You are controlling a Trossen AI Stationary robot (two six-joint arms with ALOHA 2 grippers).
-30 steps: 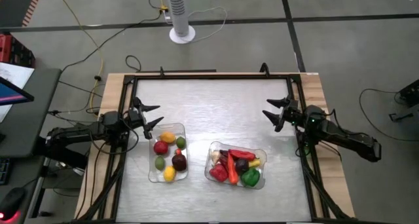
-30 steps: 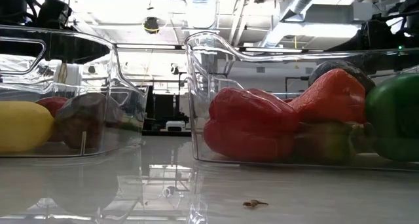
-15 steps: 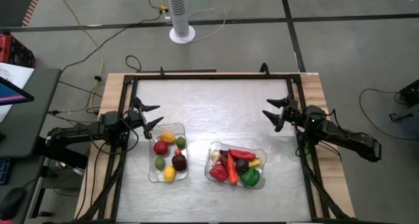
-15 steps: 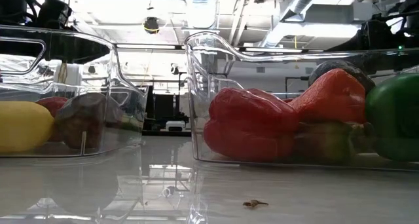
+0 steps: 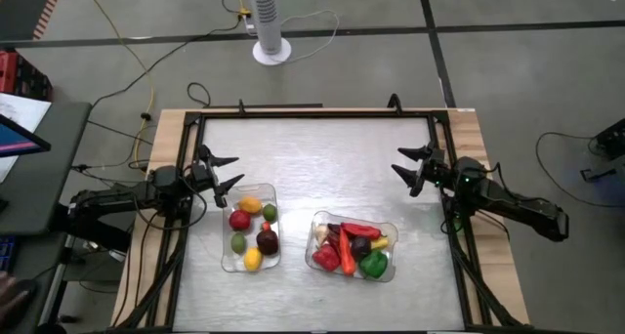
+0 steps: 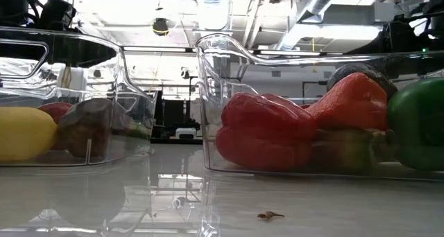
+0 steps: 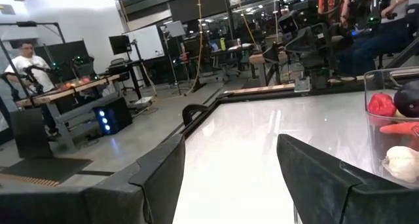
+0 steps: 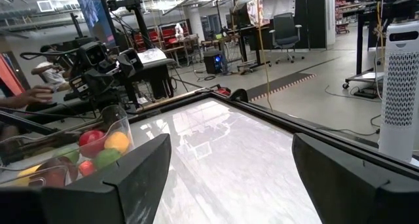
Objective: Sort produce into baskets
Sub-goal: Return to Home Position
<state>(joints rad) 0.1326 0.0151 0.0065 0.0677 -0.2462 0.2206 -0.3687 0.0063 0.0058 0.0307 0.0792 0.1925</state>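
Sorting looks done: every piece of produce [image 5: 267,241] lies in the left basket [image 5: 228,264] or the right basket [image 5: 394,227], none loose on the table [image 5: 322,158]. The left gripper [image 5: 223,174] and right gripper [image 5: 410,170] hang at opposite table edges, fingers spread and empty (clear of both baskets). What remains, I judge — nothing.

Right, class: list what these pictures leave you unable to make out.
High view: lower pieces in the right tub, buried under the top ones.
Low view: green pepper, cut off by the edge.
Left wrist view: garlic, cut off by the edge.
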